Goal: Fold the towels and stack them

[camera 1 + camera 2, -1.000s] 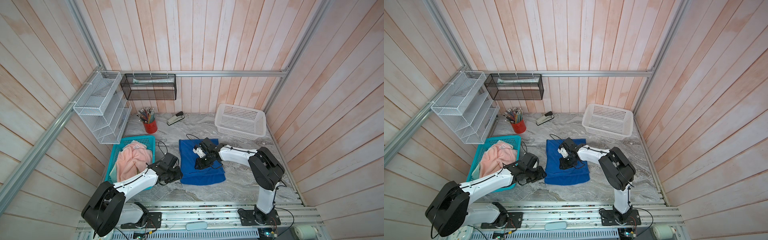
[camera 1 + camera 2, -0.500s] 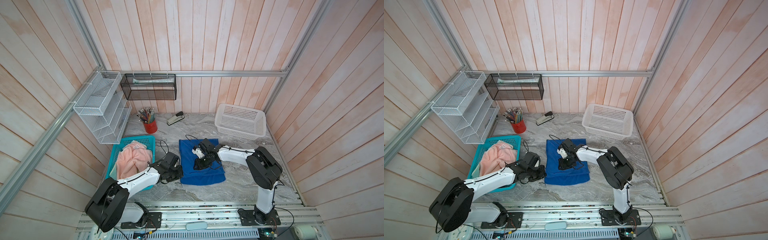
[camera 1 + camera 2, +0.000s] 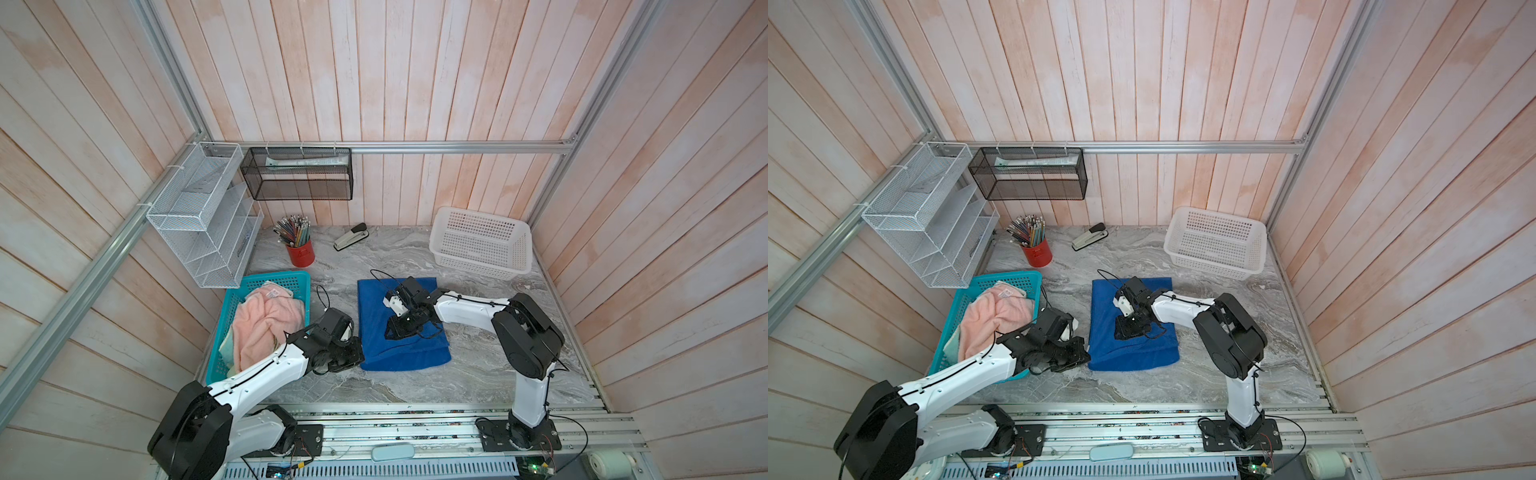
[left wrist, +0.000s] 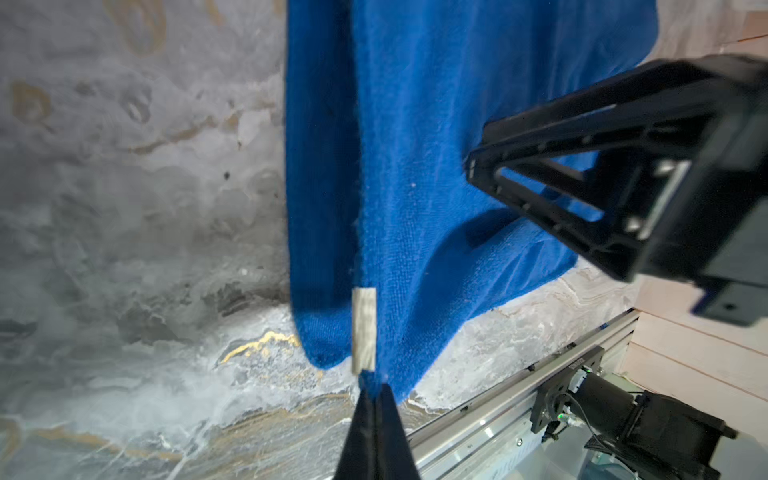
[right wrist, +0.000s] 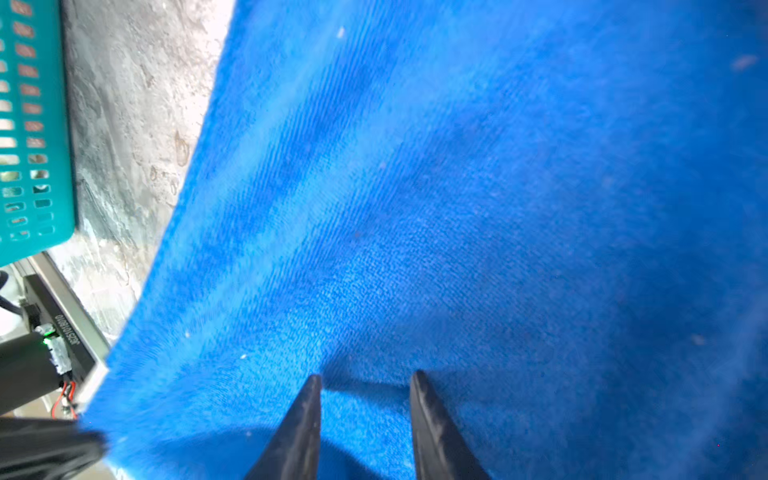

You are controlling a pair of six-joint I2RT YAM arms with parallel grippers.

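Observation:
The royal blue towel (image 3: 409, 353) (image 3: 1136, 353) lies folded on the marble table, its near left corner lifted a little. My left gripper (image 3: 358, 356) (image 3: 1086, 356) (image 4: 374, 384) is shut on that corner, right below a white label (image 4: 364, 328). My right gripper (image 3: 392, 330) (image 3: 1121, 328) (image 5: 365, 376) rests on top of the blue towel (image 5: 457, 166), fingers open with only flat cloth between them. A salmon-pink towel (image 3: 266, 324) (image 3: 988, 316) lies bunched in the teal basket (image 3: 266, 280), with a pale cloth edge (image 3: 226, 347) showing under it.
A white basket (image 3: 482, 243) stands at the back right. A red pencil cup (image 3: 300, 253) and a stapler (image 3: 351, 237) sit at the back. A white wire rack (image 3: 199, 216) and a black mesh shelf (image 3: 297, 174) hang on the walls. The metal rail (image 4: 498, 411) runs along the front edge.
My left gripper has moved in to the blue towel's near left corner and shut on it. My right gripper's fingers have opened a little on the towel's top.

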